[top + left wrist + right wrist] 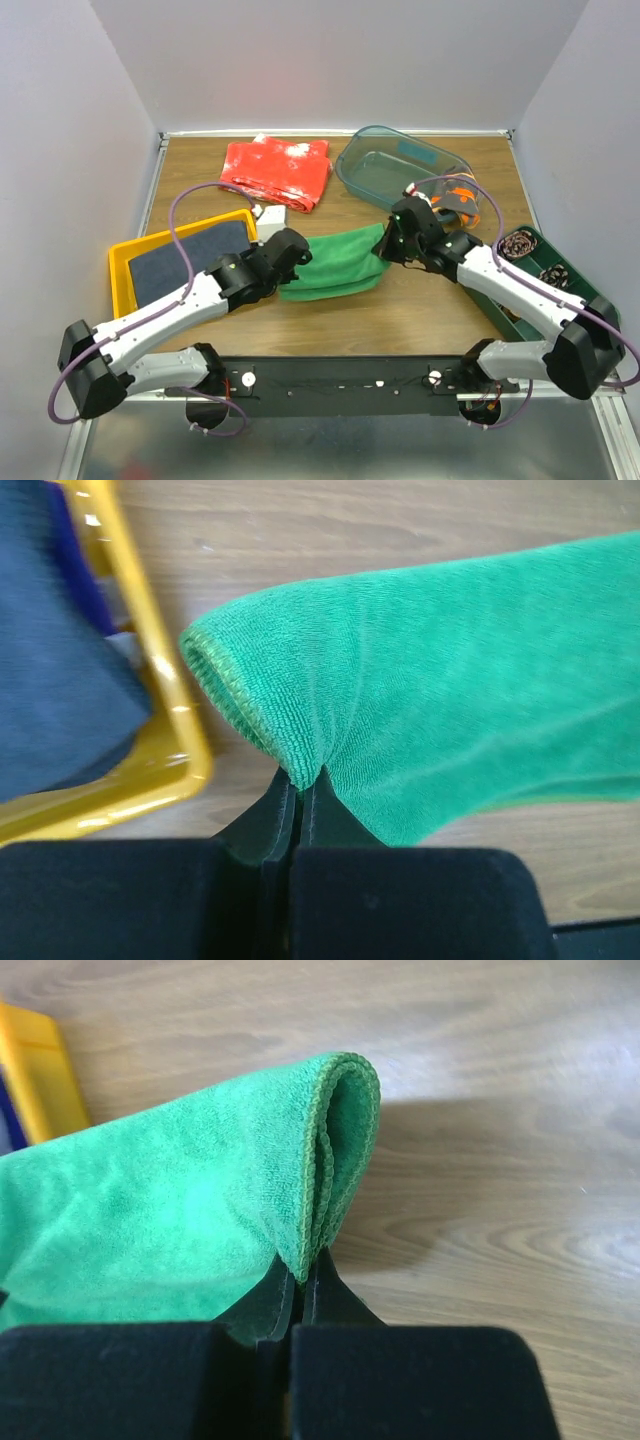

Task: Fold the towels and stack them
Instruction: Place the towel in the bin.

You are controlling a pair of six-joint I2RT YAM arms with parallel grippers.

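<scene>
From above, the green towel [335, 262] hangs above mid-table beside the yellow tray [125, 262], spanned between the left gripper [291, 279] and right gripper [386, 254]; each wrist view shows jaws pinched tight on one doubled end, presumably to carry it evenly to the stack.

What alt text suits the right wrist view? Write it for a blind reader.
The right tool, close up, is clamped on the doubled edge of a green towel. A wooden table lies behind, with a yellow tray corner at upper left.
</scene>
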